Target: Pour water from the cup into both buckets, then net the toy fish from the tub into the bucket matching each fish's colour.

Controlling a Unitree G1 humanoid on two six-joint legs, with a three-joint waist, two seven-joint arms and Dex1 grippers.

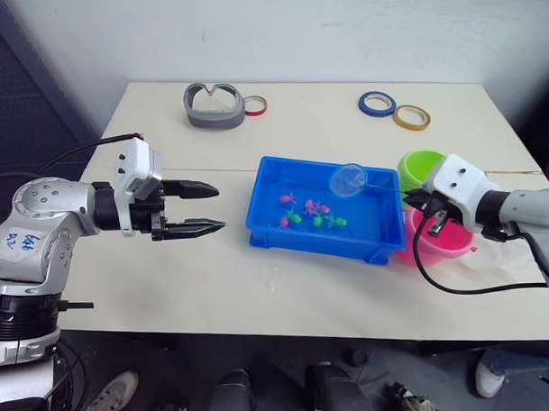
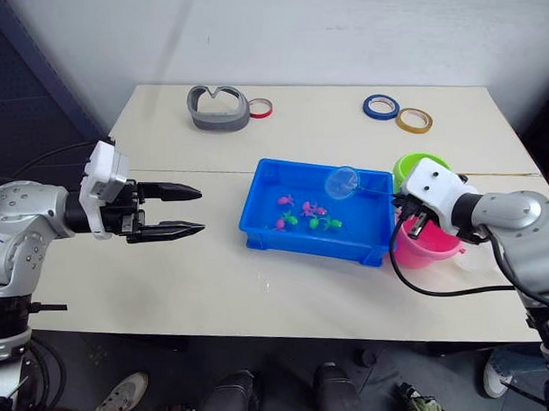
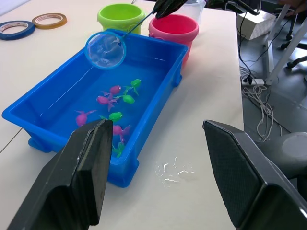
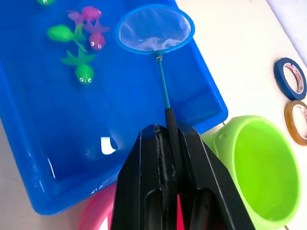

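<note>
Left gripper point(image 1: 213, 208): centre-left, fingers apart, empty. Right gripper point(image 4: 169, 143): clamped on net point(image 4: 155, 29) handle; hoop above tub point(image 1: 266, 226), mid-frame. We judge net light, wire whippy; grip low on handle. Toy fish point(image 1: 311, 213): small, wet, likely slippery. Buckets point(image 1: 418, 169) right.

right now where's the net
The net is held by its handle in the right gripper, its hoop raised over the far right part of the tub, just left of the green bucket.
</note>
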